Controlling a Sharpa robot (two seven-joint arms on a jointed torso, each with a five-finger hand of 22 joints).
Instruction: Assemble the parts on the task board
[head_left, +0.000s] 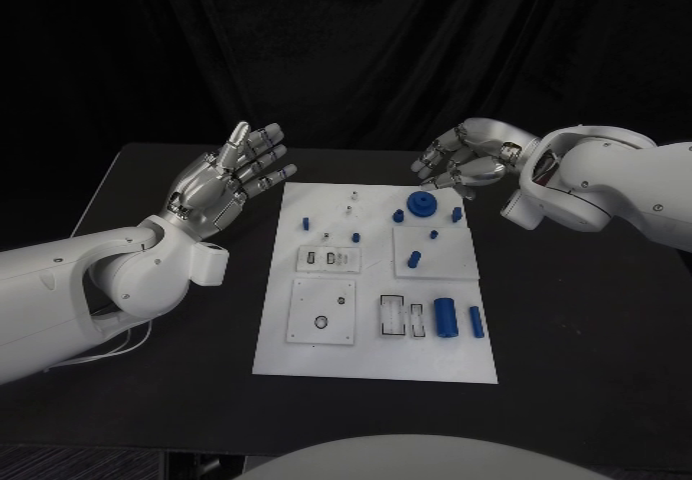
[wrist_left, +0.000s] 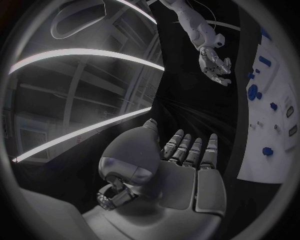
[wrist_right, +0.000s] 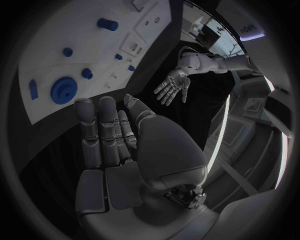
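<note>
Seemingly nothing is assembled yet. Head view: the task board (head_left: 378, 345) lies mid-surface (head_left: 577, 330), its blue parts (head_left: 447, 318) scattered loose; the left hand (head_left: 228, 180) and right hand (head_left: 464, 155) hover at its far corners, fingers released, holding nothing. Left wrist view: spread fingers (wrist_left: 187, 150) beside the board's edge, a dim room beyond. Right wrist view: a blue gear (wrist_right: 64, 90) lies just ahead of the empty right hand's fingers (wrist_right: 103, 127).

Arms: white, smooth rounded shells — bulbous at the wrists
Left hand (head_left: 231, 172): silver metal, segmented fingers
Right hand (head_left: 464, 155): silver, dark joints
Cable: thin white lead — seen under the left forearm
</note>
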